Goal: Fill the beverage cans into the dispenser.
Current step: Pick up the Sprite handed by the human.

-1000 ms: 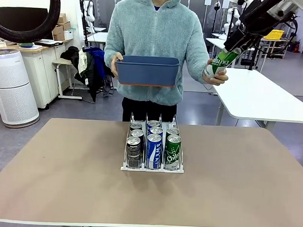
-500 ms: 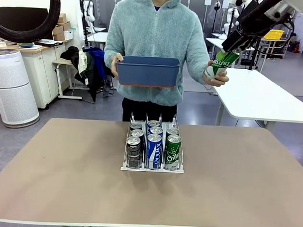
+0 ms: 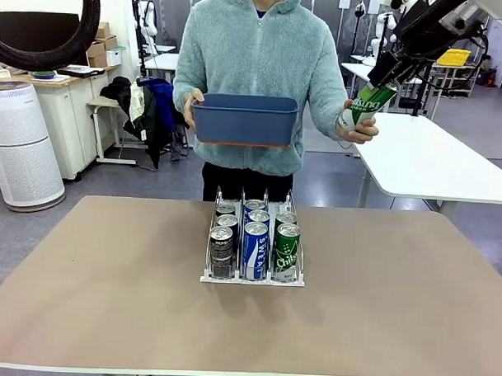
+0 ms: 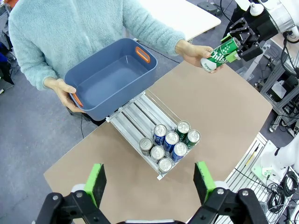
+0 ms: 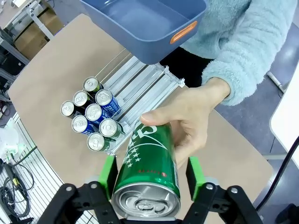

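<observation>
A green beverage can (image 3: 365,105) is held up at the far right, beyond the table, by the person's hand (image 3: 362,132). My right gripper (image 3: 385,77) is shut on the top end of this can (image 5: 149,172), its green pads (image 5: 110,173) pressed to both sides. The white dispenser (image 3: 252,280) stands mid-table with several dark, blue and green cans (image 3: 256,242) at the front of its three lanes; the back of the lanes (image 4: 135,112) is bare. High above the table, my left gripper (image 4: 149,181) is open with nothing in it.
In the other hand the person holds an empty blue bin (image 3: 245,118) above the table's far edge, just behind the dispenser. A white table (image 3: 433,161) stands behind at the right. The brown tabletop (image 3: 107,290) spreads bare around the dispenser.
My right gripper's jaws have shut on the green can in the person's hand. The can has barely moved. The left arm has not moved.
</observation>
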